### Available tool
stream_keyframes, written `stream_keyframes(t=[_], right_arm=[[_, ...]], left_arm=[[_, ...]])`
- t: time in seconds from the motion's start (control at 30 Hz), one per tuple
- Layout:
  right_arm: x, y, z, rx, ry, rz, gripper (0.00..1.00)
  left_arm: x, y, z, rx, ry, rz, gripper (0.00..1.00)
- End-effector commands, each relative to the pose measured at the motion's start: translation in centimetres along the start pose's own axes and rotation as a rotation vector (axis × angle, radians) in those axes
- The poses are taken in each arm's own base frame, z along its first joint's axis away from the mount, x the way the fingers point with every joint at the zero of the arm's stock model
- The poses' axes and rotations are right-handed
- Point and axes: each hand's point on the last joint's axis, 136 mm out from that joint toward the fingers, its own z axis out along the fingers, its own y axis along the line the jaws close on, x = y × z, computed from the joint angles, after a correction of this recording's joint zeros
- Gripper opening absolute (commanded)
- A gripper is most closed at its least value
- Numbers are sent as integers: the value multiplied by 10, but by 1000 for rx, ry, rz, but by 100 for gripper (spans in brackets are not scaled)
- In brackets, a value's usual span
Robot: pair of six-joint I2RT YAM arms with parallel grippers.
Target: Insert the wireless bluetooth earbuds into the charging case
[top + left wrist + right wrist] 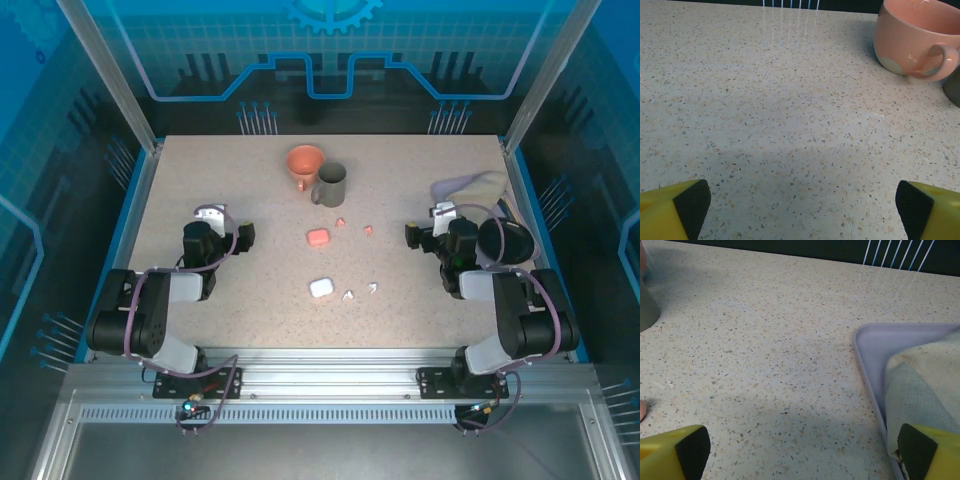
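Near the table's middle lie a salmon-pink charging case (pixel 318 237) and a white charging case (pixel 321 288). Two pink earbuds (pixel 341 222) (pixel 369 230) rest just right of the pink case. Two white earbuds (pixel 349 295) (pixel 373 288) rest just right of the white case. My left gripper (pixel 230 222) (pixel 801 210) hovers open over bare tabletop, well left of the cases. Well to their right, my right gripper (pixel 427 224) (pixel 802 452) is open too, with nothing between its fingers. A pink sliver (pixel 641 410) shows at the left edge of the right wrist view.
A pink cup (pixel 305 163) (pixel 912 37) and a grey mug (pixel 331 184) (pixel 647 310) stand at the back centre. A lilac tray (pixel 445 188) (pixel 875 355) holding a pale cloth (pixel 480 185) (pixel 920 385) sits at the back right. A black round object (pixel 505 240) lies beside the right arm.
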Motion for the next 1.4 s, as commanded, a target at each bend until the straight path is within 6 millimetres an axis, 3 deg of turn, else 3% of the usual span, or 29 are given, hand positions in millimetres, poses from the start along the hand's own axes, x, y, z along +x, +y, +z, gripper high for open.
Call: stream_keyframes(t=[0.0, 0.87, 1.1, 1.23, 1.37], right_arm=[[-4, -2, 1, 9, -13, 15, 100], [-5, -3, 0, -7, -12, 32, 100], [-35, -4, -24, -14, 52, 56, 100], [-41, 19, -48, -124, 118, 43, 100], [-52, 48, -71, -234, 167, -40, 100]], left_arm=[[-5, 4, 2, -14, -6, -4, 99], [-11, 18, -1, -94, -17, -39, 99], [-45, 24, -34, -170, 10, -113, 99], [-57, 14, -60, -146, 72, -285, 99], [-55, -7, -83, -68, 154, -495, 99]])
